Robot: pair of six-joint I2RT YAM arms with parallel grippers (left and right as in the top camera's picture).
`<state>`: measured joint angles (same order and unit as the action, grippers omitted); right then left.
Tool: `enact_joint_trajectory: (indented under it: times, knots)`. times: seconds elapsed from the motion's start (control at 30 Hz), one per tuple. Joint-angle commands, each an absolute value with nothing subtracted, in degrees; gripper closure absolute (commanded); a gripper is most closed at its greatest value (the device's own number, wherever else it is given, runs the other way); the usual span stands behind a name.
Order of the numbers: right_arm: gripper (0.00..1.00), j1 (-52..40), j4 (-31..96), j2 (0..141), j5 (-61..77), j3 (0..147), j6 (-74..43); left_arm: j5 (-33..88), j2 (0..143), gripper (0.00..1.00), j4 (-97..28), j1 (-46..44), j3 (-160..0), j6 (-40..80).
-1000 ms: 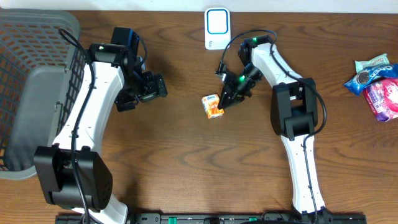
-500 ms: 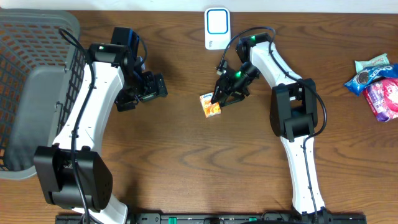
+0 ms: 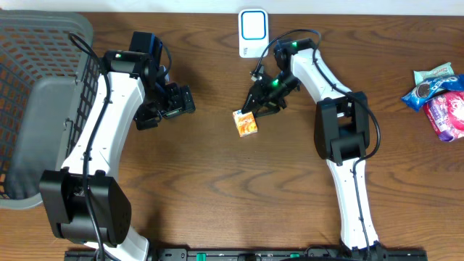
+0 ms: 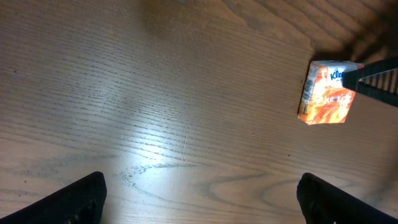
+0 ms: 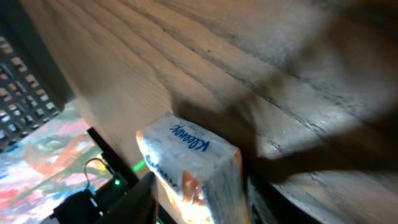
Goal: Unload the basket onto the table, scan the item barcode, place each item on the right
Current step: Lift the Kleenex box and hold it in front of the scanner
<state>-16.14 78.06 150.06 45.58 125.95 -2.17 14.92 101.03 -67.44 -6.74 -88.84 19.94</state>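
Observation:
The item is a small orange-and-white Kleenex tissue pack [image 3: 245, 123] lying on the wooden table, a little left of centre. My right gripper [image 3: 255, 107] reaches down to it from the upper right. In the right wrist view the pack [image 5: 193, 162] fills the gap between the two dark fingers [image 5: 144, 196], but my right gripper [image 5: 199, 205] is only part open, not yet shut on it. The left wrist view has the pack [image 4: 326, 93] at the upper right, with a right finger on its corner. My left gripper [image 3: 165, 110] hovers open to the left, and its fingertips [image 4: 74, 199] hold nothing.
A white scanner with a blue frame [image 3: 252, 32] stands at the table's back edge, above the pack. A grey wire basket [image 3: 29, 87] takes up the left side. Several snack packets [image 3: 438, 94] lie at the far right.
My right gripper was shut beside the pack a second ago; it opened partway and slid left over it. The pack shifted slightly left. The left arm stayed still.

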Motion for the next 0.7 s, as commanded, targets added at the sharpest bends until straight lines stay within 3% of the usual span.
enact_joint_trajectory:
  times: [0.0, 0.2, 0.67]
  knots:
    - [0.62, -18.24, 77.49, 151.83, 33.85, 124.97, -6.2, 15.0, 100.36, 0.02, -67.66, -6.33, -89.1, 20.69]
    - [0.62, -19.31, 78.04, 151.83, 32.32, 123.44, -6.2, 15.0, 100.36, 0.02, -67.68, -6.33, -89.1, 20.69]
    - [0.49, -18.09, 83.05, 151.83, 30.94, 123.35, -6.15, 15.0, 100.36, 0.02, -67.66, -6.33, -89.1, 20.69]
